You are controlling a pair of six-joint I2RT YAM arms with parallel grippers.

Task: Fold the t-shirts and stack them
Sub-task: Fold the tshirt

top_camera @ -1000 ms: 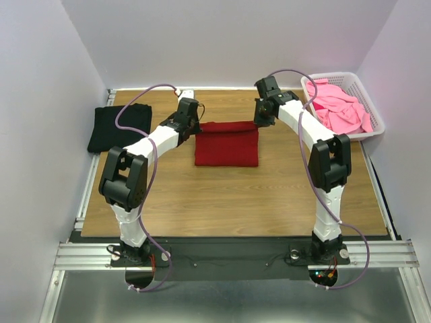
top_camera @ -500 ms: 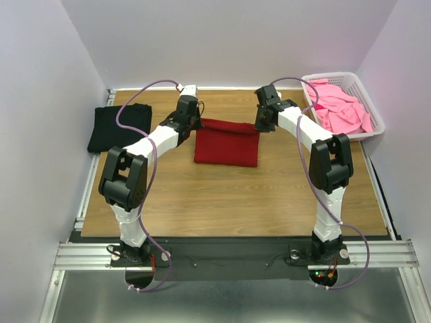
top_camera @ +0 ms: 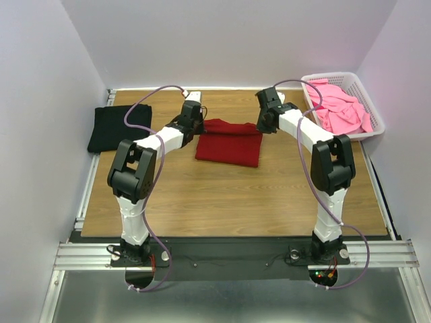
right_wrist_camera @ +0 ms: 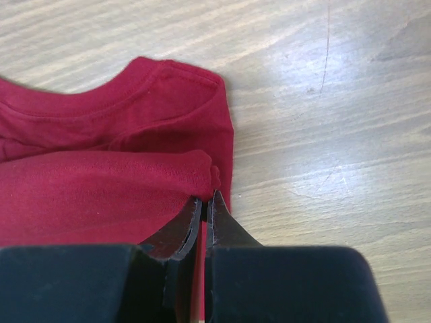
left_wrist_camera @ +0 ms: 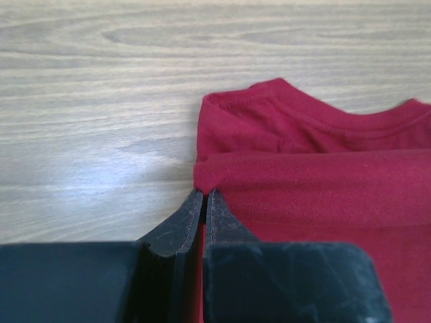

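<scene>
The folded dark red t-shirt [top_camera: 227,145] lies mid-table [top_camera: 236,202], toward the far side. Its long axis runs left to right, collar toward the far edge. Compared with one second ago, the left elbow sits farther inward. Both arms reach forward and down — the left gripper [left_wrist_camera: 204,196] and right gripper [right_wrist_camera: 206,200] are each clamped on a corner of the top fold.

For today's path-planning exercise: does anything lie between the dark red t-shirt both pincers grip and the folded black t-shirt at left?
No loose object does. Bare wooden tabletop separates the dark red cotton t-shirt from the folded black cotton t-shirt; only the left arm's white forearm crosses above that gap.
</scene>
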